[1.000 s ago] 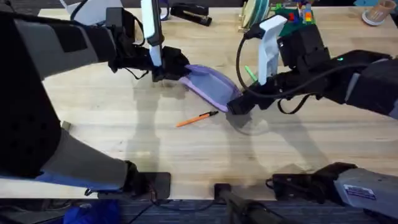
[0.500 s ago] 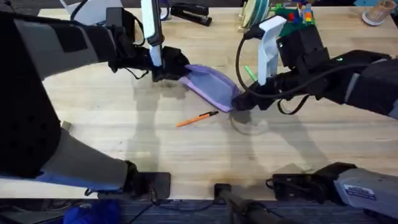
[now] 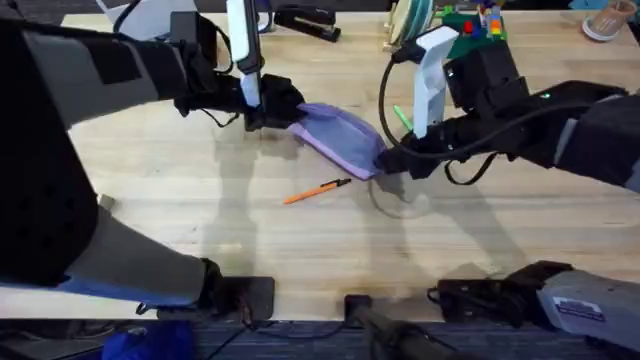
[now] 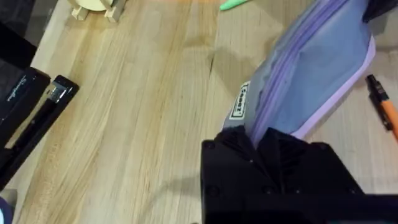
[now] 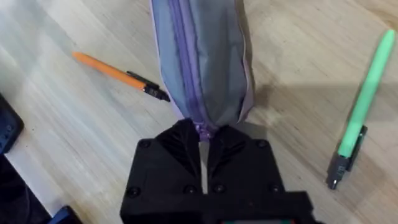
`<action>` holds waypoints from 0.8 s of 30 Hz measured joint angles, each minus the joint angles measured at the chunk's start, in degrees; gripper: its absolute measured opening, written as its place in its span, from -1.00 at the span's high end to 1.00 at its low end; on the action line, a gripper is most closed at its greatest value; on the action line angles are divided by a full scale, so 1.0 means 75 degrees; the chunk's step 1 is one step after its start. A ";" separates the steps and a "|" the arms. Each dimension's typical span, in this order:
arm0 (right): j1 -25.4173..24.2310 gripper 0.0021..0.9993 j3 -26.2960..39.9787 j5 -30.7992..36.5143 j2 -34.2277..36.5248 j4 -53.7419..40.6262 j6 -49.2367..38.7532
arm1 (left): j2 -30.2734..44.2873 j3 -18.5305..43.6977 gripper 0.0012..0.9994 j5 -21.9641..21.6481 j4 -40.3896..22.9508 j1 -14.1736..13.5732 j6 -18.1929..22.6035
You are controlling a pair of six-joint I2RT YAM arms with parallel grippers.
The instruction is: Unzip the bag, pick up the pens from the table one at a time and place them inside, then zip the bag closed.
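Note:
The lavender bag [image 3: 335, 134] lies aslant on the table [image 3: 200, 220], stretched between both grippers. My left gripper [image 3: 268, 112] is shut on the bag's far-left end [image 4: 273, 118]. My right gripper [image 3: 385, 160] is shut on the zipper end at the bag's near-right tip [image 5: 202, 127]. The zipper [image 5: 186, 56] runs closed along the bag's top. The orange pen [image 3: 317, 190] lies on the table just in front of the bag [image 5: 115, 73]. The green pen [image 3: 402, 118] rests behind the right arm, beside the bag [image 5: 364, 106].
A black stapler [image 3: 305, 18] sits at the back edge, also near the left gripper [image 4: 31, 118]. Colourful toys [image 3: 470, 20] and a small wooden stand [image 4: 93, 7] sit at the back. Bare tabletop spreads in front of the orange pen.
My right gripper has closed on the bag's tip. The left gripper and both pens stay put.

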 joint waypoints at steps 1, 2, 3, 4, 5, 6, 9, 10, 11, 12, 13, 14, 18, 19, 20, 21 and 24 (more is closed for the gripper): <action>0.0000 0.93 0.0000 -0.0006 0.0000 0.0000 -0.0002 | 0.0000 -0.0002 0.92 0.0000 0.0000 0.0000 0.0003; 0.0000 0.94 0.0000 -0.0007 0.0000 0.0000 0.0001 | 0.0000 -0.0002 0.92 0.0000 0.0000 0.0000 0.0000; 0.0000 0.94 0.0000 -0.0009 0.0000 0.0000 0.0000 | 0.0000 -0.0002 0.92 0.0000 0.0000 0.0000 0.0000; 0.0000 0.94 0.0000 -0.0009 0.0000 -0.0003 -0.0002 | 0.0000 -0.0002 0.92 0.0000 0.0000 0.0000 0.0003; 0.0000 0.94 0.0000 -0.0009 0.0000 -0.0003 -0.0001 | 0.0000 -0.0002 0.92 0.0000 0.0000 0.0000 0.0002; 0.0000 0.94 0.0000 -0.0009 0.0000 -0.0003 0.0001 | 0.0000 -0.0002 0.92 0.0000 0.0000 0.0000 0.0002; 0.0000 0.94 0.0000 -0.0009 -0.0004 -0.0003 -0.0001 | 0.0000 -0.0002 0.92 0.0000 0.0000 0.0000 0.0000; 0.0000 0.94 0.0000 -0.0009 -0.0018 -0.0005 0.0000 | 0.0000 -0.0002 0.92 0.0000 0.0000 0.0000 0.0003; 0.0000 0.94 0.0000 -0.0006 -0.0046 -0.0009 0.0000 | 0.0000 -0.0002 0.92 0.0000 0.0000 0.0000 0.0002; 0.0000 0.94 0.0000 0.0011 -0.0086 -0.0016 0.0000 | 0.0000 -0.0002 0.92 -0.0003 0.0003 0.0000 0.0000; 0.0000 0.94 0.0000 0.0048 -0.0148 -0.0028 -0.0002 | 0.0000 0.0000 0.92 -0.0005 0.0003 0.0000 0.0003; 0.0000 0.94 0.0000 0.0092 -0.0226 -0.0041 -0.0002 | 0.0000 -0.0002 0.92 -0.0009 0.0006 0.0000 0.0000; -0.0004 0.94 -0.0003 0.0248 -0.0650 -0.0073 -0.0002 | 0.0000 -0.0002 0.92 -0.0024 0.0025 0.0000 0.0000; -0.0015 0.94 -0.0003 0.0249 -0.0807 -0.0071 -0.0001 | 0.0000 -0.0002 0.92 -0.0029 0.0023 0.0000 0.0000; -0.0015 0.94 -0.0003 0.0254 -0.0947 -0.0070 -0.0002 | 0.0000 -0.0002 0.92 -0.0029 0.0023 0.0000 0.0000; -0.0015 0.94 -0.0003 0.0256 -0.1124 -0.0069 -0.0002 | 0.0000 -0.0002 0.92 -0.0029 0.0020 0.0000 0.0000; -0.0015 0.94 -0.0003 0.0297 -0.1521 -0.0070 -0.0002 | 0.0000 0.0000 0.92 -0.0029 0.0015 0.0000 0.0000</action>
